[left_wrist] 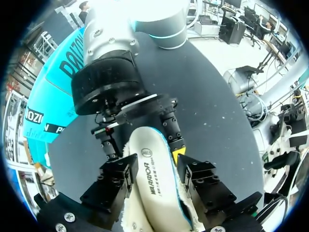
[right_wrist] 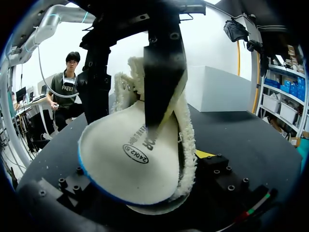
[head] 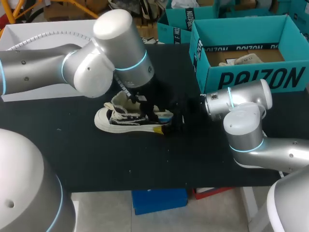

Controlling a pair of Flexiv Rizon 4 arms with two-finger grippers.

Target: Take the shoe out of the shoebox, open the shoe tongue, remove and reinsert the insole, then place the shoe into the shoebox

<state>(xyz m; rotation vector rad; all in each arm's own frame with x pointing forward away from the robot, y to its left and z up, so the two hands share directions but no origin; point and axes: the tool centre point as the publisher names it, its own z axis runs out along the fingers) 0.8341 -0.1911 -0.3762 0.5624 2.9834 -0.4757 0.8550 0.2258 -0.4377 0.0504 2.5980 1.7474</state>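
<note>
Left arm (head: 48,67) enters from the left and bends down over the middle of the desk (head: 96,159). Left gripper (head: 138,100) stands directly above the shoe (head: 120,121), its fingers (right_wrist: 161,72) apart. In the right wrist view one finger bears down on the insole (right_wrist: 130,154), and the other hangs outside the fleecy collar with a gap showing beside it.

The shoe lies on its sole on the desk, out of the box. Its long axis runs across the desk from one arm's side to the other. The white, blue-edged insole lies along that same axis and is only partly seated. Its rounded end sticks out of the shoe on the right.

Right gripper (head: 176,118) meets the shoe end-on at that right end, with the insole's free end directly in front of it. The gripper is wide open, not clamped.

Right arm (head: 246,125) comes in from the right. The shoebox (head: 251,77) stands open, behind and to the right of the shoe and nearer the right arm.

Judged step: reinserting the insole. The next move probably depends on pushing it leftward along the shoe's long axis while the left gripper presses down.
</note>
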